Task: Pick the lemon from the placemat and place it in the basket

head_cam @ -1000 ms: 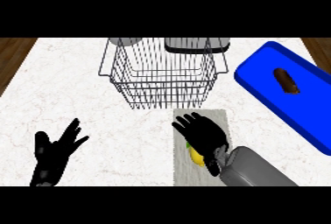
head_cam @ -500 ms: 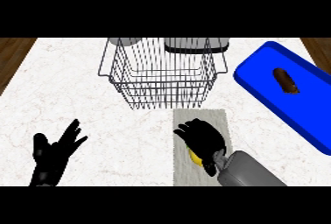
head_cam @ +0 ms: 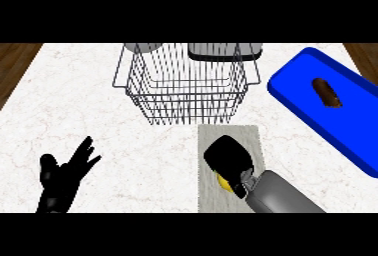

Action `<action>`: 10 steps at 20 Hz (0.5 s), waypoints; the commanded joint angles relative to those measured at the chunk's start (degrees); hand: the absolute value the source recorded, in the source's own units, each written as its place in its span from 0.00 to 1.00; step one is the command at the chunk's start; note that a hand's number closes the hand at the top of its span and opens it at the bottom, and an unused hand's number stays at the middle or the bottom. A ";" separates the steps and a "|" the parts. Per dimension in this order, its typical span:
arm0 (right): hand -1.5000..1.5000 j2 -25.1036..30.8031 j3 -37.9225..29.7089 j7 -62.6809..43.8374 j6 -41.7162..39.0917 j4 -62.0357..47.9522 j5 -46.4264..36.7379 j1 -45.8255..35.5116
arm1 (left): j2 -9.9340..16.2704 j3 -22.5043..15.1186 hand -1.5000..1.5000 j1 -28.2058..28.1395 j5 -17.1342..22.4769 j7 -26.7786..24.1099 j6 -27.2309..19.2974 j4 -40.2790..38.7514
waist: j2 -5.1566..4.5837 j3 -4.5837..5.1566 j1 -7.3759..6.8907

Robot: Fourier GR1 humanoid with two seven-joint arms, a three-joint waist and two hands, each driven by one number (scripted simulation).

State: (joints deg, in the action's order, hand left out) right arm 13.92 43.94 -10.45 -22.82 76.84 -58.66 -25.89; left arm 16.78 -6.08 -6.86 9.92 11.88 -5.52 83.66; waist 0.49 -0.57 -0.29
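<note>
- Right robot hand (head_cam: 229,156) lowered onto the grey placemat (head_cam: 255,134), back of the hand upward, fingers curled down over the lemon (head_cam: 224,182).
- Grasping the lemon, as far as the view shows: only a yellow sliver visible at the wrist side of the hand, the rest hidden beneath it.
- Lemon on the placemat, in its nearer half, under the hand.
- Grey right forearm (head_cam: 284,195) coming in from the lower edge, slanting toward the lower right.
- Left robot hand (head_cam: 63,175) at the lower left, released, fingers straight and spread, pointing up and to the right, well apart from the placemat.
- Wire basket (head_cam: 184,95) just beyond the far edge of the placemat, standing on the white marble surface (head_cam: 74,115).
- Blue tray (head_cam: 295,95) to the right of the basket, lying at a slant, with 1 brown item (head_cam: 325,92) on it.
- 2 grey objects behind the basket at the far edge, partly cut off.
</note>
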 commanded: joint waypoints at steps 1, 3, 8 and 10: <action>1.00 -13.22 1.74 -16.06 -2.04 -1.34 -1.12 -0.34 | 0.46 -0.53 0.50 -1.52 0.26 2.84 1.00 -1.45 | -0.48 0.60 -0.73; 1.00 -13.49 2.67 -24.42 1.62 -0.77 2.37 1.44 | 0.43 -1.19 0.50 -0.23 -0.08 2.43 1.64 -2.42 | -0.82 0.61 -1.91; 1.00 -13.79 4.14 -37.76 8.00 0.08 5.81 -0.03 | 0.09 -2.47 0.50 1.04 -0.87 3.29 1.45 -1.38 | -1.06 0.51 -4.81; 1.00 -13.84 6.49 -43.33 10.11 0.84 6.03 -2.52 | -0.20 -2.98 0.50 1.22 -0.81 3.26 1.92 -1.98 | -0.96 0.60 -5.63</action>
State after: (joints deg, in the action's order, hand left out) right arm 1.27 47.77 -43.52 -16.55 76.97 -54.15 -26.15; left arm 16.46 -7.75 -4.32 9.75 13.12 -4.10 83.92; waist -0.15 -0.31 -4.04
